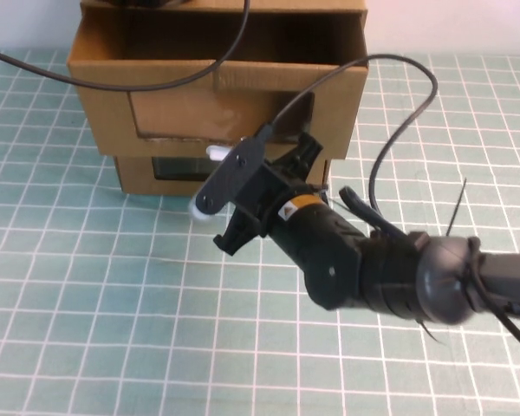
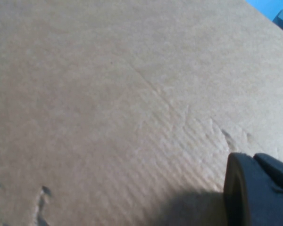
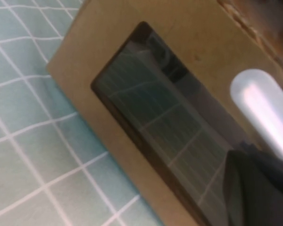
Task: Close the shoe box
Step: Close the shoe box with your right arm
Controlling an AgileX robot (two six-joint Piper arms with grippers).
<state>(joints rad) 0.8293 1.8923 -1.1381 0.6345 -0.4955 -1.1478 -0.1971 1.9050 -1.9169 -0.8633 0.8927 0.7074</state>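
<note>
The shoe box [image 1: 104, 95] is the upper of two stacked cardboard boxes. Its drawer is pulled out toward me, with the window [image 1: 199, 117] in the front panel and the white tab [image 1: 217, 152] just below. My right gripper [image 1: 269, 186] hovers close in front of the boxes at the height of the lower box, touching nothing that I can see. In the right wrist view its shut dark fingers [image 3: 254, 188] sit by the lower box's window [image 3: 165, 117] and the white tab [image 3: 259, 106]. My left gripper [image 2: 254, 162] is shut, against plain cardboard [image 2: 108, 94].
The lower cardboard box [image 1: 143, 178] stands on the teal grid mat [image 1: 87, 303]. Black cables [image 1: 156, 82] hang across the open drawer and loop right of my right arm [image 1: 433, 277]. A small white piece [image 1: 199, 211] shows by the lower box's base.
</note>
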